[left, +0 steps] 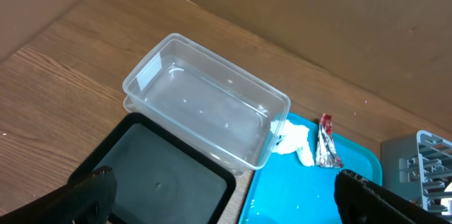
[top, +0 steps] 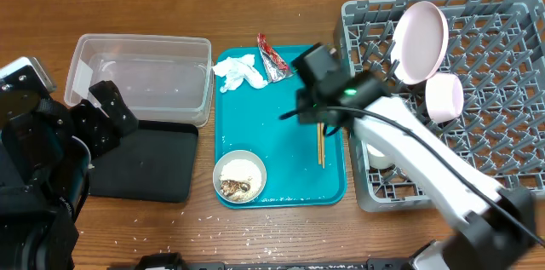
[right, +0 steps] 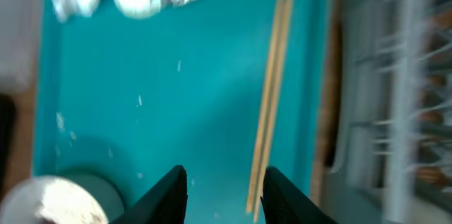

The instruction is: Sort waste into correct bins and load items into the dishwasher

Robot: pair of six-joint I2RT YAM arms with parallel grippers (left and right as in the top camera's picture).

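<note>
The teal serving tray (top: 281,125) holds the white tissue (top: 238,72), the foil wrapper (top: 271,59), the chopsticks (top: 321,146) and an off-white bowl (top: 239,176) with rice and brown scraps. My right gripper (top: 313,112) hovers open and empty over the tray. In the right wrist view my right gripper (right: 222,185) has the chopsticks (right: 272,90) just inside its right finger, below it. My left gripper (top: 111,112) is open and empty above the black tray (top: 145,163), beside the clear tub (top: 140,78). The grey rack (top: 485,66) holds the pink plate (top: 421,42), pink bowl (top: 444,98) and white cup (top: 379,155).
The left wrist view shows the clear tub (left: 205,104), the black tray (left: 162,174), the tissue (left: 293,143) and the wrapper (left: 326,143). Rice grains lie on the teal tray and on the wooden table along its front edge. The right arm crosses the rack's front left corner.
</note>
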